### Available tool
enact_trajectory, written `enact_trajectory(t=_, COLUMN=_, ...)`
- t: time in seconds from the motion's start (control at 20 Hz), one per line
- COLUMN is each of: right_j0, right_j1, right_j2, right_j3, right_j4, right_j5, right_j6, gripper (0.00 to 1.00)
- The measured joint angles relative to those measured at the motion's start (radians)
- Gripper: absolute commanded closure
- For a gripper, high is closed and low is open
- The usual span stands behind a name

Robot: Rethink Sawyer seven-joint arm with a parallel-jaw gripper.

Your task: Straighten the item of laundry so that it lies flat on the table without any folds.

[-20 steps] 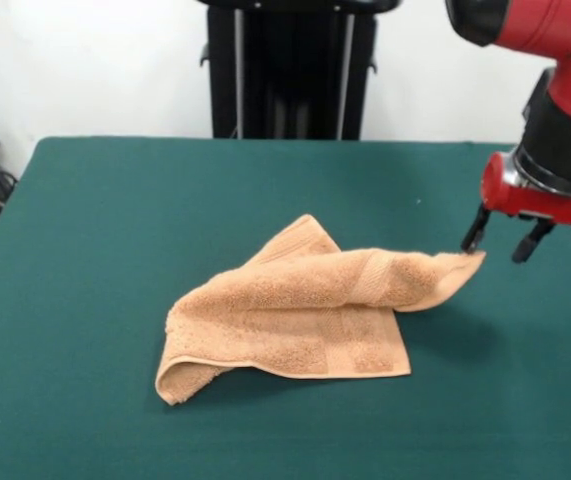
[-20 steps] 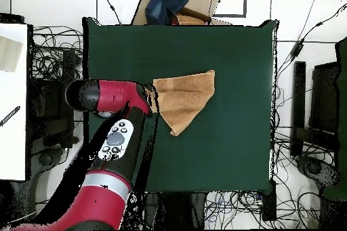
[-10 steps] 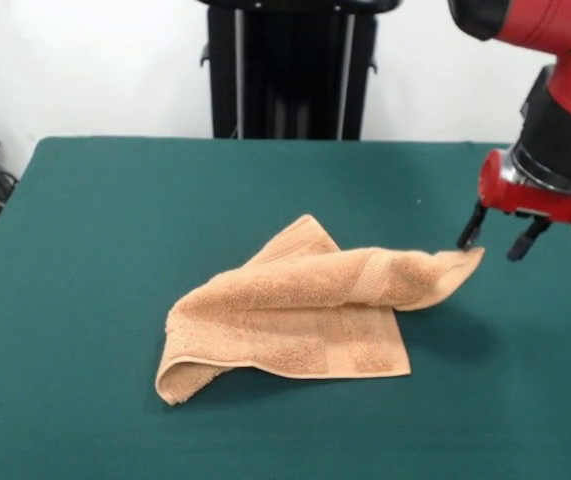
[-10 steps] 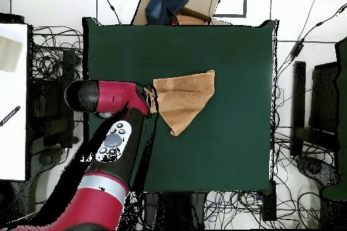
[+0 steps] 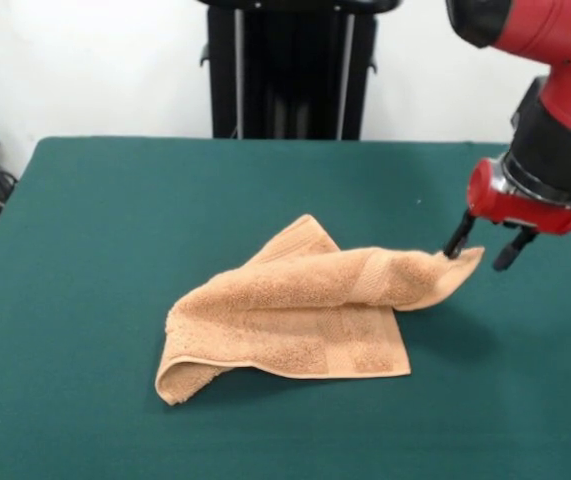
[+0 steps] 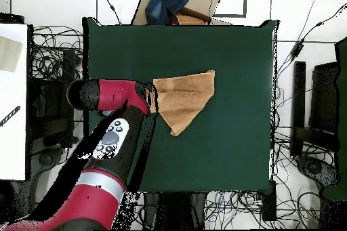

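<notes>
The towel [image 5: 300, 315] is lying folded and bunched in the middle of the table [image 5: 115, 210]. Its raised corner is caught between the spread fingers of the gripper [image 5: 480, 248], not yet pinched. The towel's long side runs away from the gripper.

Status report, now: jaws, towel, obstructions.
Gripper open, jaws straddling the raised corner, not clamped. Peach towel still folded over itself, bunched on the green table. Nothing in the way.
</notes>
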Motion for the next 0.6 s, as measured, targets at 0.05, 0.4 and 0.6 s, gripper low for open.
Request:
enact_trajectory(t=0.05, right_j0=0.000, right_j1=0.005, right_j2=0.000, right_j3=-0.004, right_j4=0.000, right_j5=0.000, right_j6=0.000, gripper=0.00)
enact_trajectory(t=0.4, right_j0=0.000, right_j1=0.045, right_j2=0.000, right_j3=-0.024, right_j4=0.000, right_j5=-0.010, right_j6=0.000, gripper=0.00)
enact_trajectory(t=0.6, right_j0=0.001, right_j1=0.061, right_j2=0.000, right_j3=-0.024, right_j4=0.000, right_j5=-0.020, right_j6=0.000, gripper=0.00)
